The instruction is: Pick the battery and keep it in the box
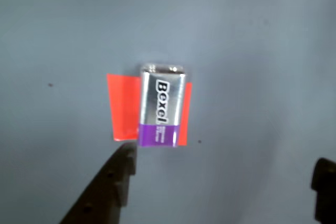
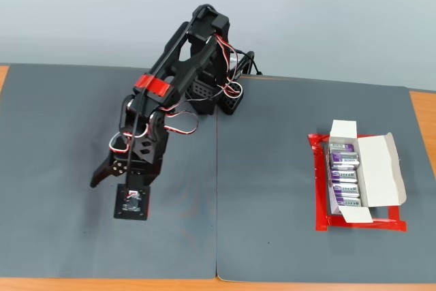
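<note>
Battery (image 1: pixel 161 106), seen in the wrist view, is lying flat on the grey mat (image 1: pixel 252 40) across a red tape patch (image 1: pixel 123 107), which is showing wide at its left and as a thin strip at its right. Its silver body is carrying the dark lettering "Bexel", running lengthwise, and its purple end, pointing toward the bottom of the picture, is bearing small pale print too blurred to read. Two metal terminals are showing at the top end.

The gripper (image 1: pixel 223 171) is hovering with its jaws spread wide and empty; one dark finger (image 1: pixel 107 190) is entering at lower left and the tip of the other at the right edge, both cut off by the frame. The battery is sitting above the gap, nearer the left finger and touching neither.

In the fixed view the black arm (image 2: pixel 184 73), wrapped with a band of red tape and trailing red and white wires, is folding forward and down from its base at the rear of the mat, with the wrist pointing down at the left half. The battery itself is hidden there beneath the arm's lower end.

The box (image 2: pixel 371 168), a white carton with flaps folded out, is standing well apart at the right on a red rectangle (image 2: pixel 320 195). It is holding a row of similar silver-and-purple cells (image 2: pixel 344 175); their lettering is too small to read.
</note>
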